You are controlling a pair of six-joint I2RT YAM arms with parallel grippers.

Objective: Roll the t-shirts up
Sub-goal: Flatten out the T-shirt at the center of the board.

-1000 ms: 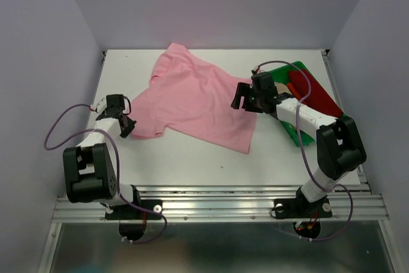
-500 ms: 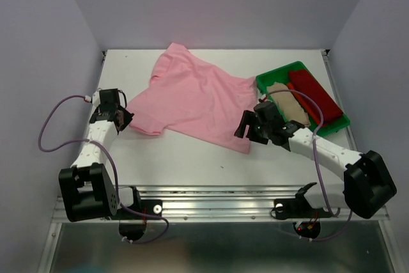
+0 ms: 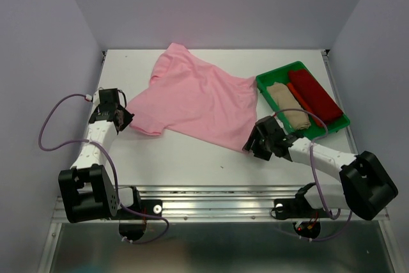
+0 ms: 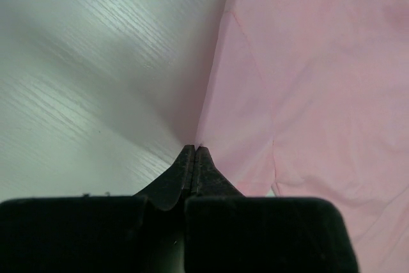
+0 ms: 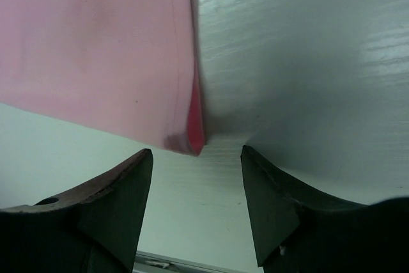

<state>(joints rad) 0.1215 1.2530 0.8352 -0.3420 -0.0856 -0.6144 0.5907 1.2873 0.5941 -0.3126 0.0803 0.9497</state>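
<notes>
Right gripper (image 5: 197, 153) open astride pink t-shirt (image 3: 192, 103) corner; left gripper (image 4: 193, 149) pinches sleeve (green tray (image 3: 278, 71) nearby).

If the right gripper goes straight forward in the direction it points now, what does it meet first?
Most likely the hem corner of the pink t-shirt, which lies just ahead of the right gripper, between its open jaws. Depth is unclear; the table beneath may come first.

Light pink t-shirt (image 3: 195, 103), short-sleeved, lies spread flat and unrolled, diagonal on the table (image 3: 192, 158), collar toward far left, hem corner near right. Rolled beige t-shirt (image 3: 289, 107) and dark red t-shirt (image 3: 314, 96) lie side by side in green tray (image 3: 279, 72).
</notes>
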